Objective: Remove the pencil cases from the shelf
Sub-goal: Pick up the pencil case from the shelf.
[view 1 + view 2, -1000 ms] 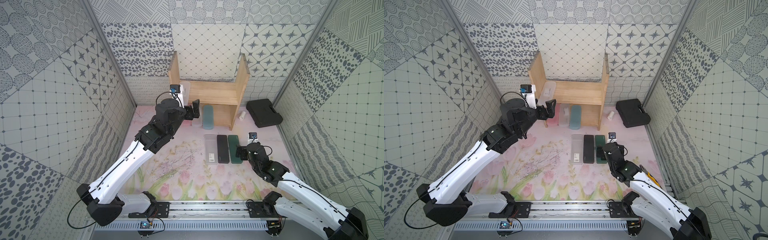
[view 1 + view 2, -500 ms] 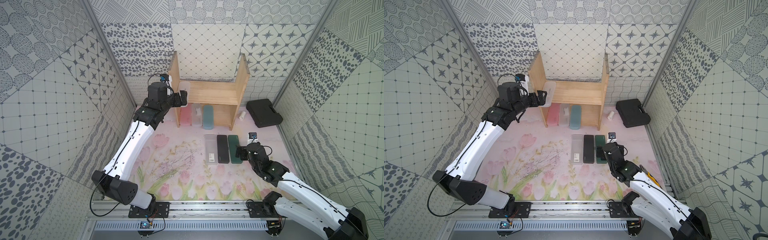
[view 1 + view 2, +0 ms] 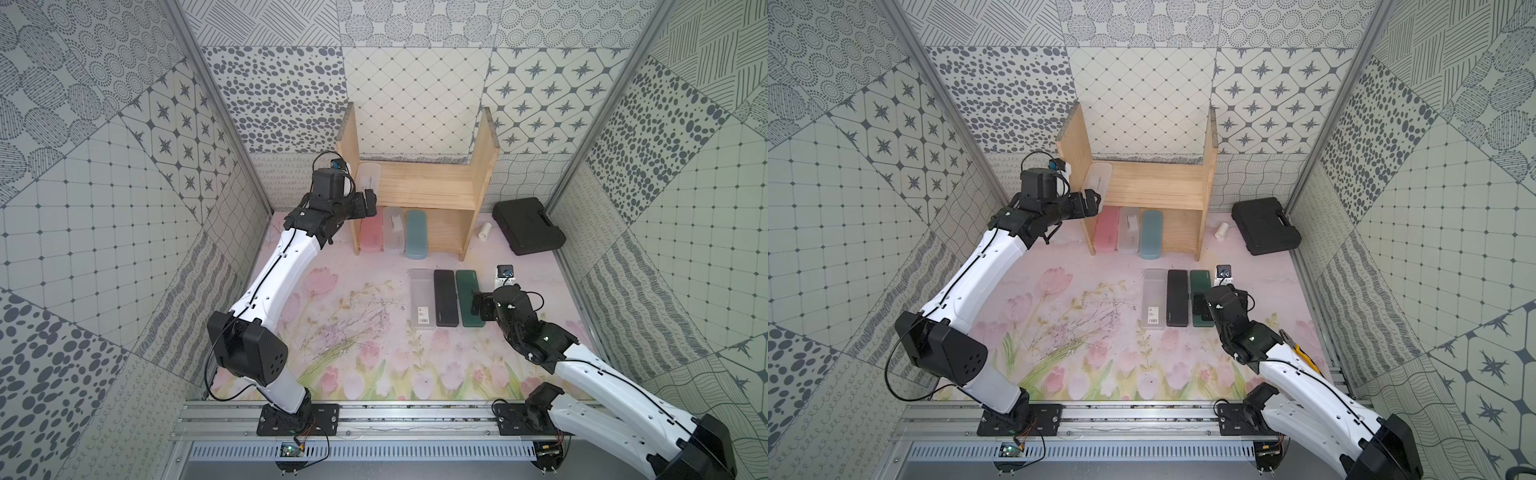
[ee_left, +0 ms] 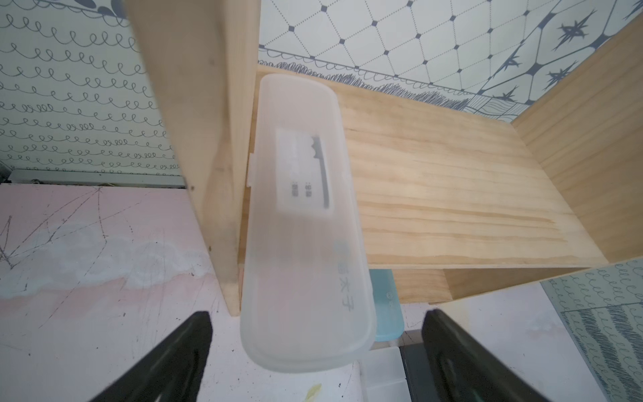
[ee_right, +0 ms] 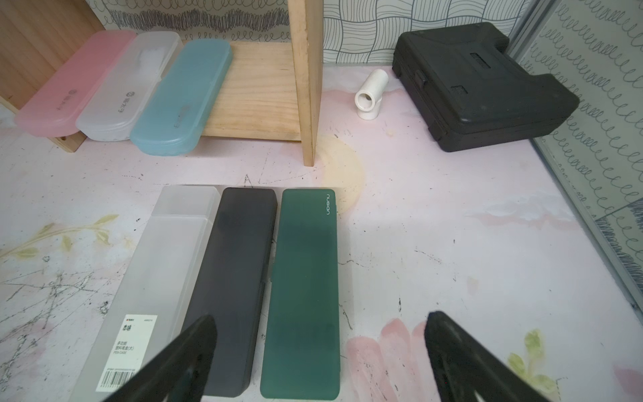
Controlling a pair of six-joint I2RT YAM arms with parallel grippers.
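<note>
One frosted case point(image 4: 306, 226) is lying on the upper board of the shelf point(image 4: 452, 181), against a side board. Its long axis is pointing straight at the left gripper point(image 4: 316, 315), which is hovering spread wide and empty at the overhanging end. The right gripper point(image 3: 478, 305) is sitting farther off.

Three pencil cases point(image 3: 446, 297) lie before the shelf point(image 3: 428, 189).

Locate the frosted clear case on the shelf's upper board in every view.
Top view: frosted clear case on the upper board, against a side board.
Top view: same spot.
Left wrist: mid-picture, overhanging the board's front edge.
Right wrist: not in it.
Shared landmark: the shelf.
</note>
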